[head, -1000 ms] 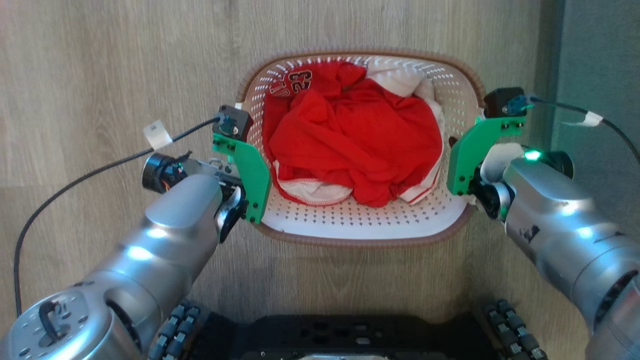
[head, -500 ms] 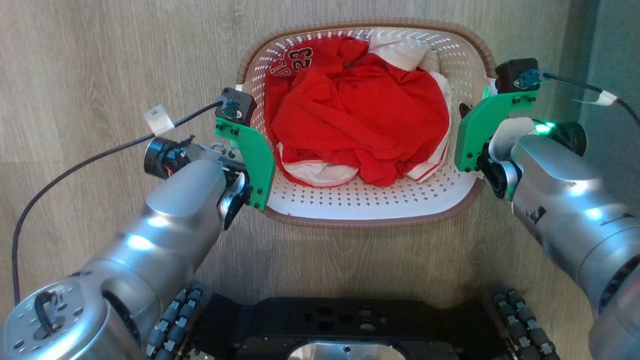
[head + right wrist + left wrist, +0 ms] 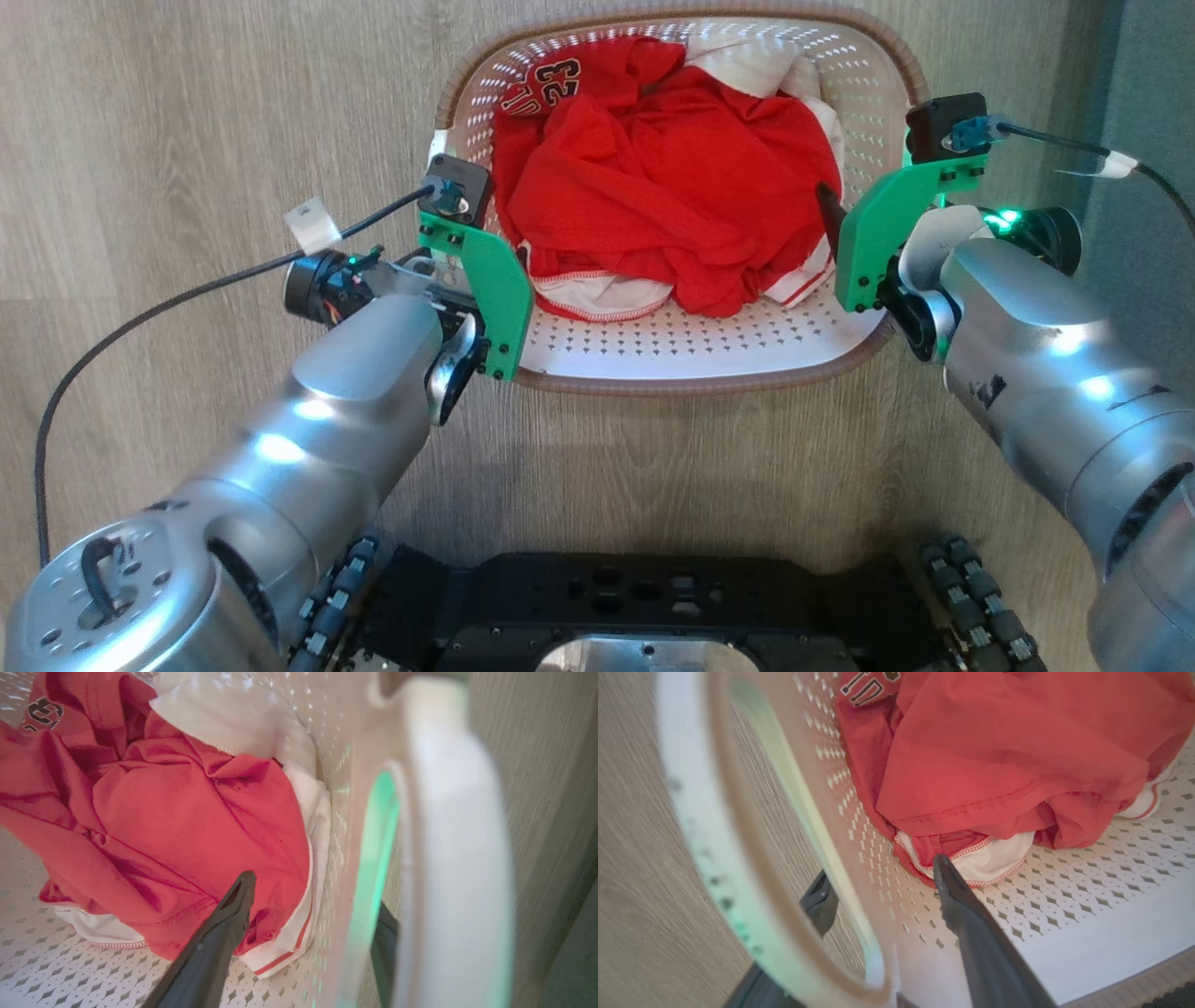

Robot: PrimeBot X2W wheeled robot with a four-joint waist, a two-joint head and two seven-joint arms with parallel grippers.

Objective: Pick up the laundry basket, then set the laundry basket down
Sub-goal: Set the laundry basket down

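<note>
A: Where is the laundry basket [image 3: 691, 341]?

B: At the top middle of the head view, over the wooden floor [image 3: 187, 140], just ahead of the robot's black base [image 3: 653, 607]. An arm reaches to each of its 2 short sides. I cannot tell whether its bottom rests on the floor.

A: What is inside?

B: A heap of red clothes [image 3: 672, 196], with a white garment [image 3: 756, 70] at the far side and white trim showing underneath. 1 red piece carries the number 23 [image 3: 560, 75].

A: And the left gripper [image 3: 881, 868]?

B: In its wrist view the 2 dark fingers are spread, astride the basket's side wall. 1 is inside, pointing at the white, red-stitched hem. The other is outside, seen through the opening of the left handle [image 3: 691, 812]. The inner finger stands off the perforated wall, so nothing is pinched.

A: The right gripper [image 3: 315, 893]?

B: The same, mirrored. 1 finger lies inside over the red cloth, apart from the wall. The other is outside, behind the right handle [image 3: 458, 858], which has a green glow along its inner edge. The fingers are apart and grip nothing.

A: Anything else in the head view?

B: The left green bracket [image 3: 485, 280] and the right green bracket [image 3: 878, 229] sit against the basket's sides, each topped by a small black camera with a cable. A green lamp [image 3: 1004, 219] is lit on the right wrist.
</note>
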